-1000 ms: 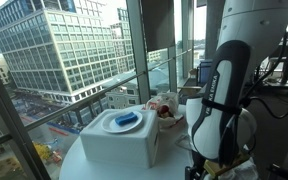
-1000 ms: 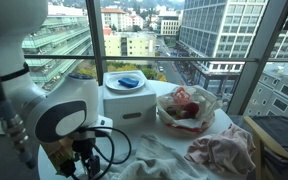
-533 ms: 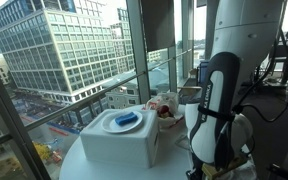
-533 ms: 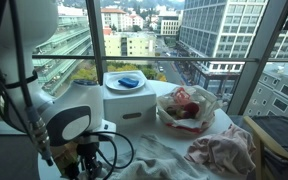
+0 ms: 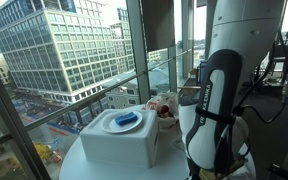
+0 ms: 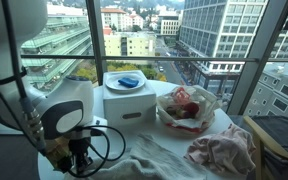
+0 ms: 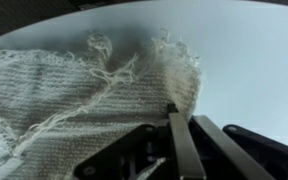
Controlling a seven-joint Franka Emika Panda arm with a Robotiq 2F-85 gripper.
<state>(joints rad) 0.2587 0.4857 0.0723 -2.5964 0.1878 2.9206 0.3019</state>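
Grips the frayed edge of the cloth (image 7: 74,100) with fingers (image 7: 173,112) nearly closed, low over the table (image 7: 244,60). Shows, in the wrist view, the cloth spreading left of the fingers, loose fringe just ahead of the tips, bare table to their right. Places, in an exterior view, the rumpled cloth (image 6: 159,155) lying from the fingers toward a pink rag (image 6: 222,152). Sets a white box (image 6: 127,100) topped by a blue item (image 6: 130,80) beyond the fingers, and a bag (image 6: 184,108) farther along, close beside the box.
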